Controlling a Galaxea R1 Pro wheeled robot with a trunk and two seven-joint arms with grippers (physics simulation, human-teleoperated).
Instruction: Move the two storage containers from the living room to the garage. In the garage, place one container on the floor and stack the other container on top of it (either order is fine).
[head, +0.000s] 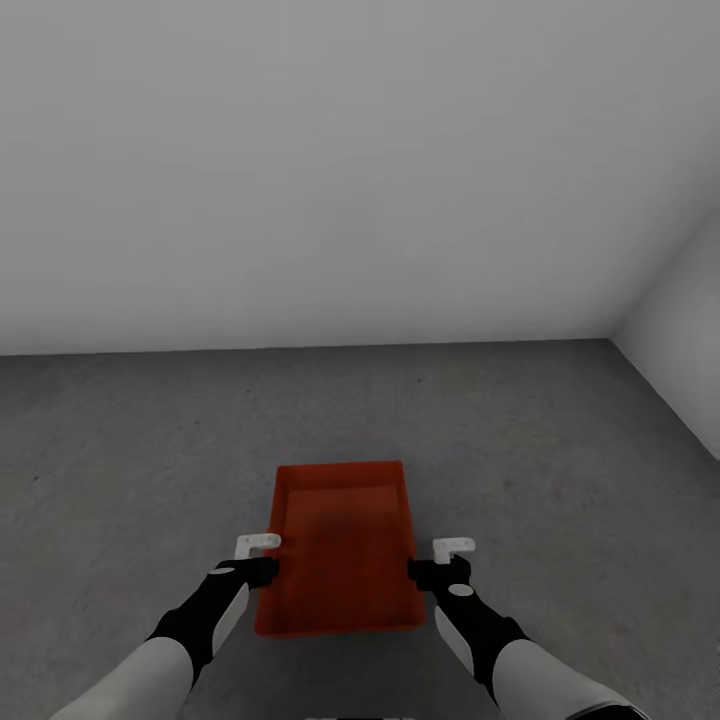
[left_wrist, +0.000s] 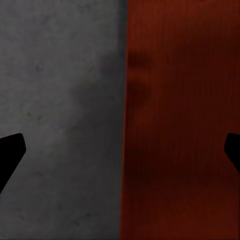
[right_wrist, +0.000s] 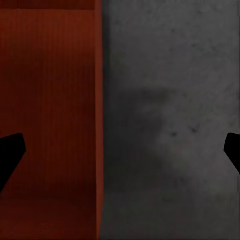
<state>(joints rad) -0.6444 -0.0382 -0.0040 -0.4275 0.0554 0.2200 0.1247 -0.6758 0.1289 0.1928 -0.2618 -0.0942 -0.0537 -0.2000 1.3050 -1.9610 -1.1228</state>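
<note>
One orange-red storage container (head: 342, 545) lies open side up on the dark grey garage floor (head: 560, 470), right in front of me. My left gripper (head: 264, 570) is at its left long wall and my right gripper (head: 427, 570) at its right long wall. In the left wrist view, the left gripper (left_wrist: 120, 155) is open, its dark fingertips (left_wrist: 11, 150) wide apart astride the container's wall (left_wrist: 180, 120). The right gripper (right_wrist: 120, 155) is open in the same way over the opposite wall (right_wrist: 50, 100). Neither gripper pinches the wall.
A plain pale grey wall (head: 300, 170) stands ahead and meets a second wall (head: 680, 330) in a corner at the right. Speckled concrete floor (right_wrist: 170, 100) stretches around the container on all sides.
</note>
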